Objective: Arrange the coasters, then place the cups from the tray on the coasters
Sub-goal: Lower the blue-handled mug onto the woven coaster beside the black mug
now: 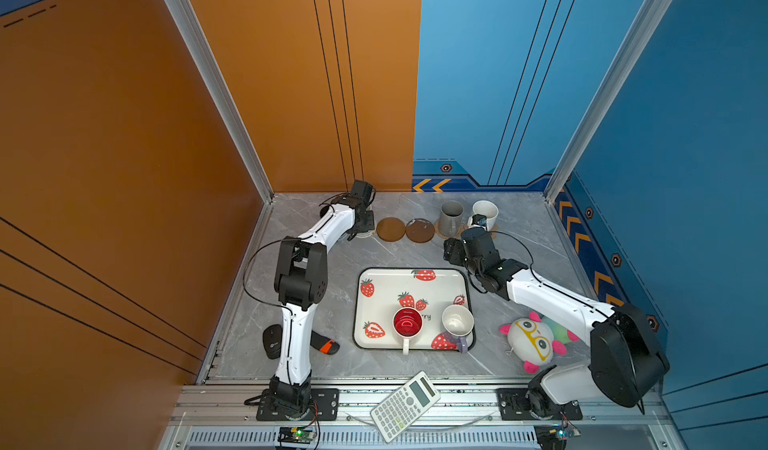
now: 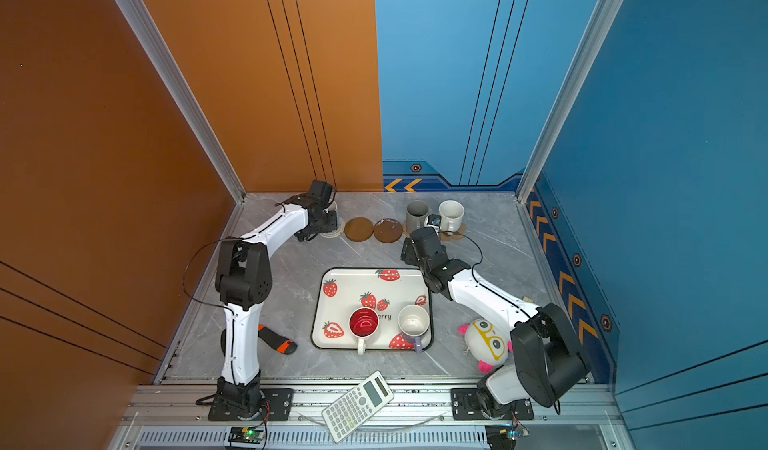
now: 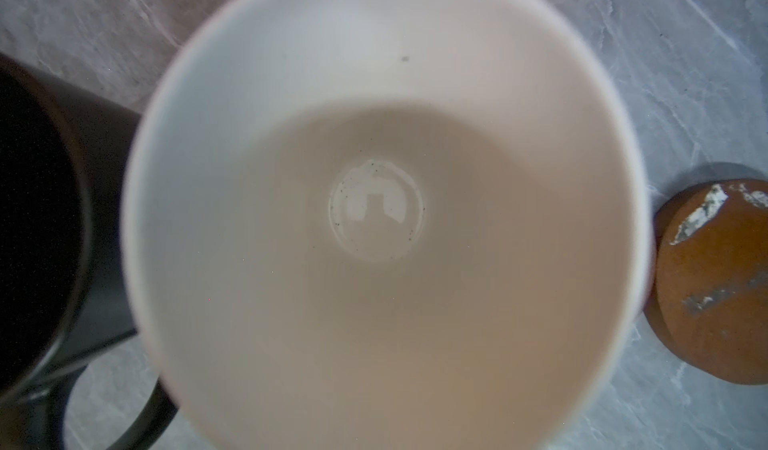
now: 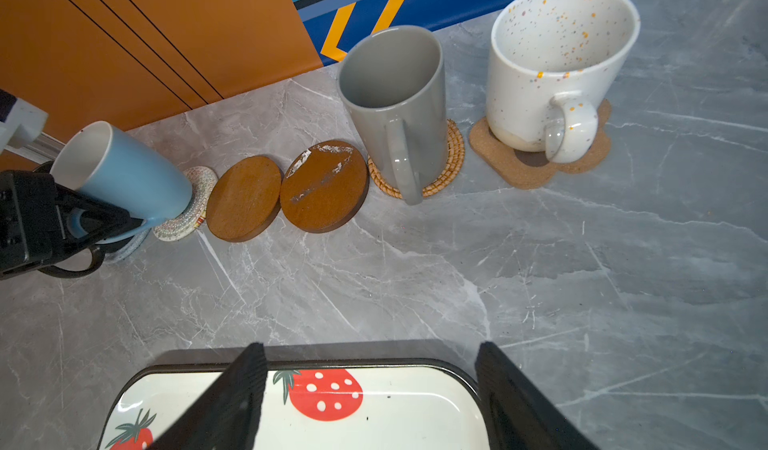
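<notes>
Light blue shiny mug (image 4: 137, 178) looks hard, slippery and breakable; left gripper (image 4: 104, 223) pinches its handle, a good spot. Right gripper (image 4: 370, 348) is spread apart, empty.

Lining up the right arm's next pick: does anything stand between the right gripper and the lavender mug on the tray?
Nothing visible does. The right gripper, open, hangs over the far edge of the tray; the lavender mug stands at the near right corner, only bare tray between. The red-lined mug stands left of it, apart.
</notes>
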`<action>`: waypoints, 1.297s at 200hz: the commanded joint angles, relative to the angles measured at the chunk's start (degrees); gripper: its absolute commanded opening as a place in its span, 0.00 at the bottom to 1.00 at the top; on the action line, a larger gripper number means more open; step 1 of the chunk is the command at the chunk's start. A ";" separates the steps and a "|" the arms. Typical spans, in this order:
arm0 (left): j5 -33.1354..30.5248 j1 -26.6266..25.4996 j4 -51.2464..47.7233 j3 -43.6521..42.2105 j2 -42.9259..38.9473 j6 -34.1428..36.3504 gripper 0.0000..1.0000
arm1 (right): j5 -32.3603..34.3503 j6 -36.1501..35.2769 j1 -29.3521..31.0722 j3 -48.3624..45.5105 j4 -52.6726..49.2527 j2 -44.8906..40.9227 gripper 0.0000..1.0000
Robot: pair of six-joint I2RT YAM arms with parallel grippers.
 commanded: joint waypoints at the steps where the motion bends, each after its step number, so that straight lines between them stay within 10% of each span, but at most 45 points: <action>1: -0.23 0.63 1.75 2.25 0.33 1.02 0.00 | -0.51 0.70 -0.28 1.01 -1.82 0.87 0.78; 147: -0.59 0.05 1.37 0.23 1.12 1.10 0.00 | -0.44 0.65 -0.31 0.73 -2.18 0.25 0.78; 203: -0.43 -0.04 0.87 -0.13 1.01 1.20 0.37 | -0.55 0.58 -0.31 0.80 -2.17 0.08 0.78; 259: -0.34 -0.51 0.39 -0.38 -0.94 1.29 0.51 | -0.57 0.48 -0.33 0.83 -2.25 -0.26 0.78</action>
